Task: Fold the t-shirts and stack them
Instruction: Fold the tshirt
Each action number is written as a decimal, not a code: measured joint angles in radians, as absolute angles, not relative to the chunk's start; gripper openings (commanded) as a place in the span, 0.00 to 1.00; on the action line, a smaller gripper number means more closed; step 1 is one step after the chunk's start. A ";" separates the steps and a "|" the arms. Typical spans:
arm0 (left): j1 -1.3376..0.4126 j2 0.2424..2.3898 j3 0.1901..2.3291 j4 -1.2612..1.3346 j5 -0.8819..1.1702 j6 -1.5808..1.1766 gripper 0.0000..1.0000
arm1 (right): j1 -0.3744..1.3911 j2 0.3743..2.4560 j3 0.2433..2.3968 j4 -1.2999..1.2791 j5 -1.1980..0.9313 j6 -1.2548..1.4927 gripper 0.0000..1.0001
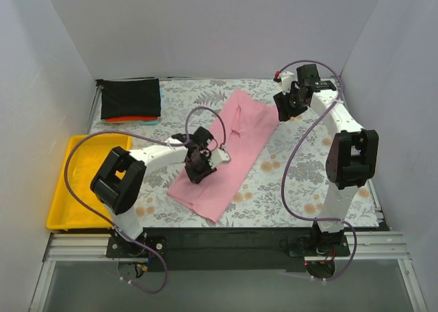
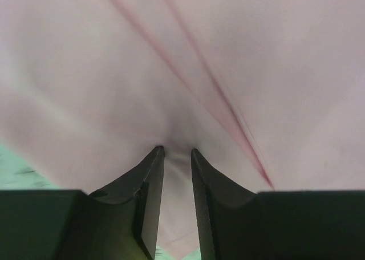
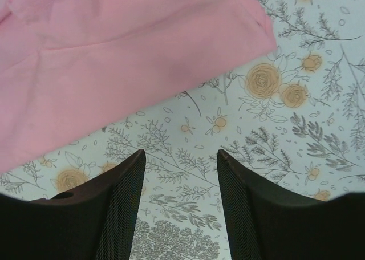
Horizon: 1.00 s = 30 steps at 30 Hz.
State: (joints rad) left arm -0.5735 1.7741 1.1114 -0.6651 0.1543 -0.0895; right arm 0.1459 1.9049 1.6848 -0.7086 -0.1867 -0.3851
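Note:
The light pink t-shirt (image 1: 233,144) lies spread in a long diagonal band on the table cloth. My left gripper (image 1: 199,163) is down on its near left part. In the left wrist view the gripper (image 2: 177,151) has its jaws close together, with pink cloth (image 2: 239,60) puckered between the tips. My right gripper (image 1: 287,104) is open and empty, hovering just beyond the shirt's far right corner (image 3: 114,66); in the right wrist view the gripper (image 3: 181,154) has only floral cloth between its jaws. The black t-shirt (image 1: 130,98) lies folded at the back left on the orange-red one (image 1: 131,120), with a thin teal edge.
A yellow tray (image 1: 68,189) sits at the left edge of the table. The grey-and-orange floral table cloth (image 1: 301,182) covers the table. White walls enclose the back and both sides.

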 measured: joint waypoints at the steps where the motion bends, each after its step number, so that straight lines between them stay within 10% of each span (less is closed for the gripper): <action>1: -0.632 1.750 1.091 -0.704 0.170 -0.109 0.27 | 0.146 1.905 1.677 -0.714 -0.194 -0.382 0.58; 8: -0.912 1.699 1.176 -0.873 0.394 -0.285 0.27 | 0.154 1.907 1.653 -0.766 -0.270 -0.360 0.44; 30: -0.452 2.012 1.591 -0.661 0.488 -0.596 0.27 | 0.334 2.239 1.804 -0.800 -0.166 -0.292 0.27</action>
State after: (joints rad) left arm -0.4522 2.0117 1.5909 -0.6613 0.4877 -0.5961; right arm 0.3336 2.2387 1.8042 -0.8001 -0.1661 -0.2924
